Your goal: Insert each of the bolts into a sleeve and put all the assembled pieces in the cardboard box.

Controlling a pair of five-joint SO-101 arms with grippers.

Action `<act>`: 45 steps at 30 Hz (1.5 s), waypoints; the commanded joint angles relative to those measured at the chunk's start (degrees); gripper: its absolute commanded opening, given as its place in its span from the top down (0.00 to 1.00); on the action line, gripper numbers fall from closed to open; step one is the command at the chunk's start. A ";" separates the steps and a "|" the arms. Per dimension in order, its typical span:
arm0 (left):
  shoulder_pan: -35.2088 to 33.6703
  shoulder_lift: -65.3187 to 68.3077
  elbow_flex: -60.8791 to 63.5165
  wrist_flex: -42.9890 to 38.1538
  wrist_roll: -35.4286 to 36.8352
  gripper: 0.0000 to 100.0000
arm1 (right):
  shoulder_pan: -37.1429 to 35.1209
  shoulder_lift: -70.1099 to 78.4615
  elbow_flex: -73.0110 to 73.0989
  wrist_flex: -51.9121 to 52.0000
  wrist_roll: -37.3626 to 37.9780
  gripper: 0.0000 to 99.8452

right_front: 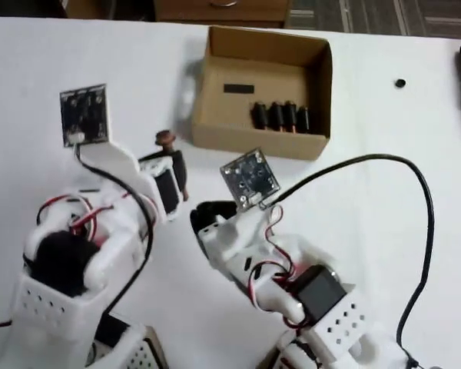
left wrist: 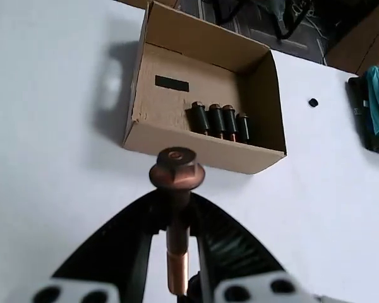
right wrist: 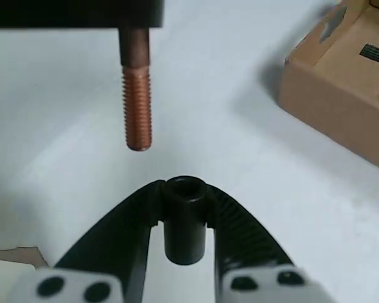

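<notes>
High view: the left gripper (right_front: 174, 167) is clamped on a copper bolt (right_front: 166, 140), whose head sticks out past the fingertips. The right gripper (right_front: 211, 217) sits close beside it over the white counter (right_front: 369, 215). The cardboard box (right_front: 253, 142) lies just beyond both grippers, with four assembled pieces (right_front: 280, 116) in a row inside.

Left wrist view: the left gripper (left wrist: 177, 211) is closed tight on the bolt's (left wrist: 177, 170) shank, flanged head uppermost. The cardboard box (left wrist: 177, 136) stands ahead of it, the assembled pieces (left wrist: 220, 120) against its near wall.

Right wrist view: the right gripper (right wrist: 185, 211) is shut around a black sleeve (right wrist: 185, 227), bore facing up. The bolt's (right wrist: 138, 107) threaded end hangs ahead of the sleeve, apart from it and off to one side. The cardboard box (right wrist: 328, 95) lies farther off.
</notes>
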 commanded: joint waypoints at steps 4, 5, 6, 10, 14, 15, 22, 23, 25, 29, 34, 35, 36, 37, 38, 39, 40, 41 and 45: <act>-0.35 -2.37 2.33 -3.78 4.22 0.98 | -0.66 -1.10 0.00 -2.68 -0.35 0.98; -0.35 -2.37 2.77 -4.84 4.22 0.98 | -0.66 -1.10 0.26 -3.47 -0.35 0.98; -0.35 -2.37 3.30 -5.54 4.22 0.98 | -0.66 -1.10 0.53 -4.35 -0.35 0.98; 0.97 -2.64 5.76 -7.21 4.04 0.98 | -0.66 -1.10 1.67 -6.37 -0.35 0.98; 2.90 -2.46 6.11 -8.09 3.96 0.98 | -0.66 -1.10 1.93 -6.64 -0.35 0.98; 3.25 -2.37 6.20 -8.26 3.87 0.98 | -0.66 -1.10 1.93 -6.64 -0.35 0.98; 3.52 -2.81 8.66 -10.11 3.78 0.98 | -1.71 -1.01 1.93 -6.81 -0.35 0.98; 3.52 -2.81 8.84 -10.11 3.78 0.98 | -1.63 -1.01 1.93 -7.16 -0.35 0.98; 3.52 -2.81 8.92 -9.85 3.78 0.98 | -1.54 -1.01 1.93 -7.43 -0.26 0.98; 3.52 -2.81 8.57 -7.91 3.78 0.98 | -0.66 -0.57 1.85 -8.40 -0.26 0.98; 7.21 -2.90 8.48 -3.16 3.87 0.98 | 2.15 -0.48 1.85 -11.12 0.00 0.98; 8.09 -2.90 8.48 -2.55 3.87 0.98 | 2.15 -0.48 1.76 -11.12 0.00 0.98; 8.97 -2.90 8.48 -1.67 3.87 0.98 | 2.15 -0.48 1.76 -11.12 0.00 0.98; 9.93 -2.90 8.48 -0.62 3.87 0.98 | 2.15 -0.48 1.67 -11.12 0.00 0.98; 11.08 -2.90 8.40 0.26 3.87 0.98 | 2.15 -0.48 1.49 -11.21 0.00 0.98; 12.13 -2.90 8.40 0.97 3.78 0.98 | 2.15 -0.48 1.05 -11.21 0.00 0.98; 12.92 -2.90 8.22 1.49 3.43 0.97 | 2.15 -0.48 0.62 -11.21 0.00 0.98; 13.80 -2.90 7.43 2.02 2.02 0.96 | 2.15 -0.48 0.18 -11.21 0.00 0.98; 16.53 -2.90 6.02 3.87 0.44 0.81 | 2.15 -0.48 -0.44 -10.86 0.09 0.98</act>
